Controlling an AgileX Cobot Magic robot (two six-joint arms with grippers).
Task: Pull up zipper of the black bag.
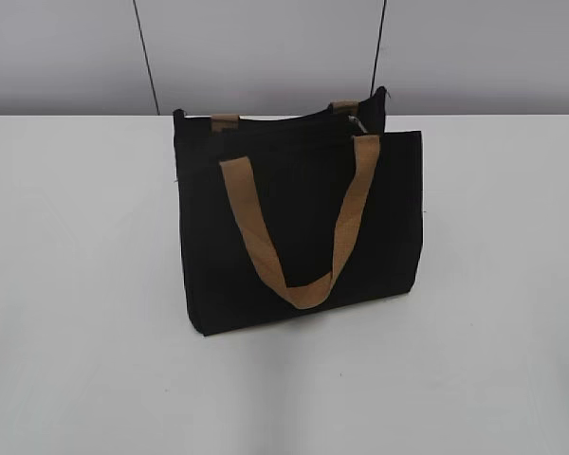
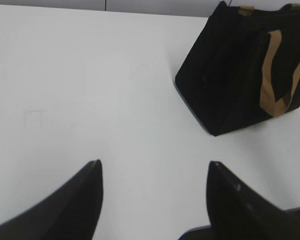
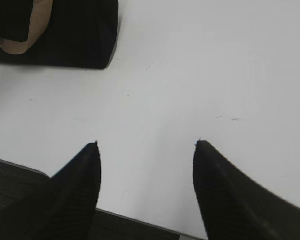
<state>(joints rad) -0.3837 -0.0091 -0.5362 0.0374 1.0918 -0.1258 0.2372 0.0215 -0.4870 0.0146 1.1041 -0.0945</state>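
Note:
The black bag [image 1: 299, 223] stands upright on the white table, its near tan handle hanging down its front. A small silver zipper slider [image 1: 358, 124] shows at the top right of the bag, by the far handle. In the left wrist view the bag [image 2: 230, 75] sits at the upper right, well away from my open, empty left gripper [image 2: 155, 165]. In the right wrist view the bag [image 3: 70, 35] is at the upper left, apart from my open, empty right gripper [image 3: 147, 144]. Neither gripper shows in the exterior view.
The white table [image 1: 76, 284] spreads around the bag on all sides. Its near edge [image 3: 140, 220] shows under the right gripper. A grey panelled wall [image 1: 266, 47] stands behind the table.

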